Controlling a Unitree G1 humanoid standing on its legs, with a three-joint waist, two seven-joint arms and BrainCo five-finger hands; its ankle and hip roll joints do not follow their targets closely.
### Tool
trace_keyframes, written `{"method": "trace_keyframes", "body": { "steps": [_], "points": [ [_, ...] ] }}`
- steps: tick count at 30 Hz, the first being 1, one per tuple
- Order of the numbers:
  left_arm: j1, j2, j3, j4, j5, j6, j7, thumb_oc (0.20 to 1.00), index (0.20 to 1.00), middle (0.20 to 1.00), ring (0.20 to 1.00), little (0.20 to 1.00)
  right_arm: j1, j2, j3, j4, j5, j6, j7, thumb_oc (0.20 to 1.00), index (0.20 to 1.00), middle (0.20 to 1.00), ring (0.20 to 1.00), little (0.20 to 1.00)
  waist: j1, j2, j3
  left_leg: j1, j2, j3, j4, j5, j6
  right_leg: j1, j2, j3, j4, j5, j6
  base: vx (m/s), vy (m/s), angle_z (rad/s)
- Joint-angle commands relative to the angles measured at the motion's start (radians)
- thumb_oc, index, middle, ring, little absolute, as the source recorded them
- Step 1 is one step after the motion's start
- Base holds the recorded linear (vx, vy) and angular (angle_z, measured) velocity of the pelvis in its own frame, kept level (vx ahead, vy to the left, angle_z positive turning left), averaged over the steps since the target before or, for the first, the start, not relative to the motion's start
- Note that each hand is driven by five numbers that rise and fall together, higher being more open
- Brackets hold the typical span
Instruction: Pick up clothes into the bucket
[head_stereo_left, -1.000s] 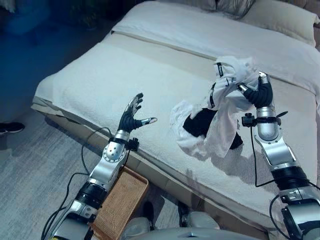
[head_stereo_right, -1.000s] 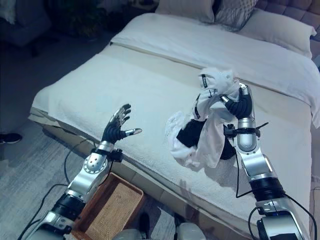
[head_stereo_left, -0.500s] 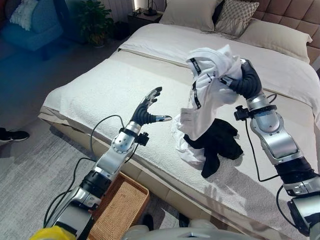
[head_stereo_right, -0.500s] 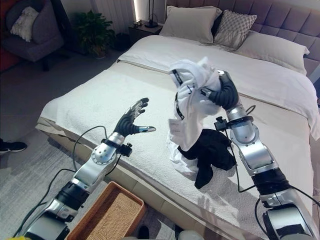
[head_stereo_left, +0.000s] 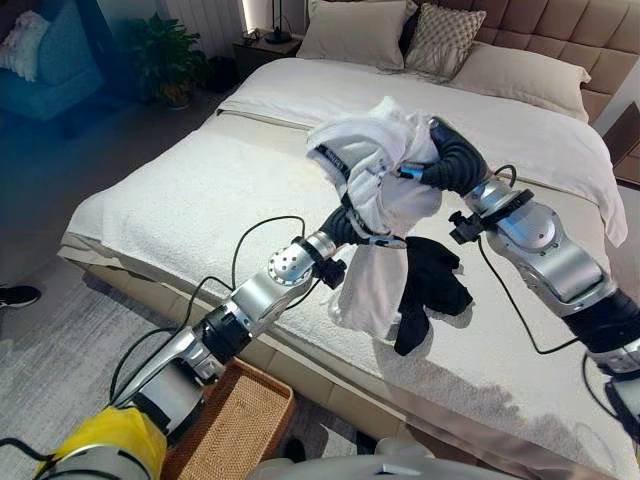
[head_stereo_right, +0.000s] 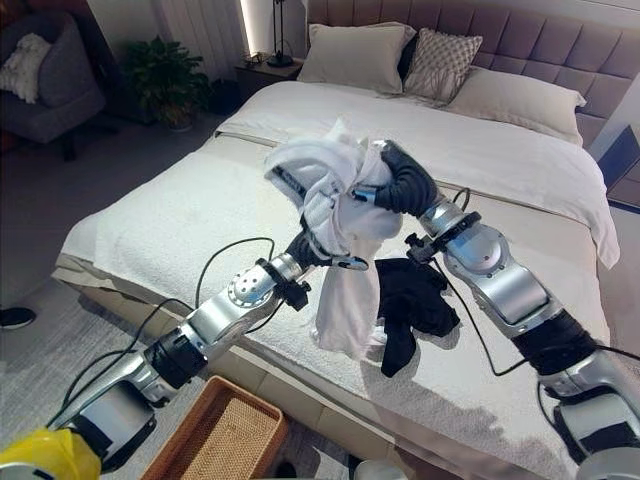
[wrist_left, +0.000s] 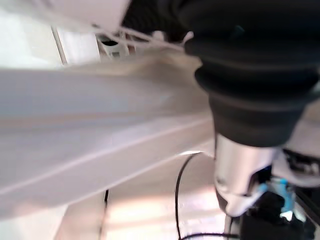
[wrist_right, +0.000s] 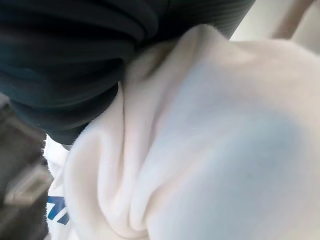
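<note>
Left eye view: the right robot hand (head_stereo_left: 440, 160) is curled into a white garment (head_stereo_left: 375, 180) at upper centre, lifted above the bed (head_stereo_left: 180, 190); a black garment (head_stereo_left: 430, 285) lies on the bed just below. The left robot hand (head_stereo_left: 345, 225) reaches under the cloth, its fingers hidden, so I cannot tell its grip. The wicker basket (head_stereo_left: 235, 425) at lower left looks empty, so I judge no clothes are in yet.

Right eye view: same scene.

Right wrist view: white cloth bears blue print, unreadable.
</note>
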Motion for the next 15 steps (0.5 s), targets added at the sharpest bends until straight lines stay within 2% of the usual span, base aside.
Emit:
{"method": "trace_keyframes", "body": {
  "steps": [1, 9, 10, 11, 12, 13, 14, 15],
  "points": [
    [-0.107, -0.014, -0.049, 0.031, -0.100, -0.018, -0.015, 1.000, 1.000, 1.000, 1.000, 1.000, -0.081, -0.009, 0.016, -0.047, 0.130, -0.028, 0.043, 0.200, 0.200, 0.200, 0.200, 0.200, 0.013, -0.053, -0.064, -0.021, 0.044, -0.015, 0.056, -0.075, -0.057, 0.008, -0.069, -0.011, 0.052, -0.065, 0.087, 0.00, 0.000, 0.00],
    [-0.122, 0.025, -0.107, -0.003, -0.284, 0.010, -0.060, 1.000, 1.000, 1.000, 1.000, 1.000, -0.076, -0.040, 0.096, -0.077, 0.290, -0.015, 0.110, 0.200, 0.200, 0.200, 0.200, 0.200, 0.011, -0.052, -0.069, -0.025, 0.044, -0.020, 0.057, -0.072, -0.061, 0.005, -0.071, -0.014, 0.056, -0.067, 0.087, 0.00, 0.000, 0.00],
    [-0.122, 0.025, -0.107, -0.003, -0.284, 0.010, -0.060, 0.617, 0.617, 0.617, 0.617, 0.617, -0.076, -0.040, 0.097, -0.076, 0.290, -0.015, 0.110, 0.200, 0.200, 0.200, 0.200, 0.200, 0.011, -0.052, -0.069, -0.025, 0.044, -0.020, 0.057, -0.072, -0.061, 0.005, -0.071, -0.014, 0.056, -0.067, 0.087, 0.00, 0.000, 0.00],
    [-0.105, 0.035, -0.097, -0.006, -0.297, 0.003, -0.059, 0.200, 0.200, 0.200, 0.200, 0.200, -0.071, -0.046, 0.095, -0.080, 0.287, -0.023, 0.106, 0.200, 0.200, 0.200, 0.200, 0.200, 0.011, -0.052, -0.072, -0.024, 0.045, -0.018, 0.056, -0.072, -0.062, 0.006, -0.071, -0.016, 0.055, -0.066, 0.087, 0.00, 0.000, 0.00],
    [-0.091, 0.033, -0.088, -0.005, -0.301, 0.001, -0.059, 0.200, 0.200, 0.200, 0.200, 0.200, -0.060, -0.041, 0.083, -0.077, 0.292, -0.029, 0.098, 0.426, 0.426, 0.426, 0.426, 0.426, 0.010, -0.052, -0.073, -0.023, 0.045, -0.019, 0.057, -0.072, -0.062, 0.007, -0.072, -0.016, 0.054, -0.066, 0.087, 0.00, 0.000, 0.00],
    [-0.091, 0.033, -0.088, -0.005, -0.301, 0.001, -0.059, 0.200, 0.200, 0.200, 0.200, 0.200, -0.060, -0.041, 0.083, -0.077, 0.292, -0.029, 0.098, 0.489, 0.489, 0.489, 0.489, 0.489, 0.010, -0.052, -0.073, -0.023, 0.045, -0.019, 0.057, -0.072, -0.062, 0.007, -0.072, -0.016, 0.054, -0.066, 0.087, 0.00, 0.000, 0.00],
    [-0.051, 0.025, -0.061, -0.005, -0.296, -0.001, -0.054, 0.200, 0.200, 0.200, 0.200, 0.200, -0.034, -0.036, 0.059, -0.077, 0.272, -0.037, 0.086, 0.862, 0.862, 0.862, 0.862, 0.862, 0.009, -0.052, -0.074, -0.023, 0.045, -0.019, 0.056, -0.074, -0.062, 0.006, -0.072, -0.016, 0.055, -0.067, 0.086, 0.00, 0.000, 0.00],
    [-0.051, 0.025, -0.061, -0.005, -0.296, -0.001, -0.054, 0.200, 0.200, 0.200, 0.200, 0.200, -0.033, -0.036, 0.059, -0.078, 0.272, -0.037, 0.086, 1.000, 1.000, 1.000, 1.000, 1.000, 0.010, -0.052, -0.074, -0.023, 0.045, -0.019, 0.056, -0.074, -0.062, 0.006, -0.072, -0.016, 0.055, -0.067, 0.086, 0.00, 0.000, 0.00]
  ]
}}
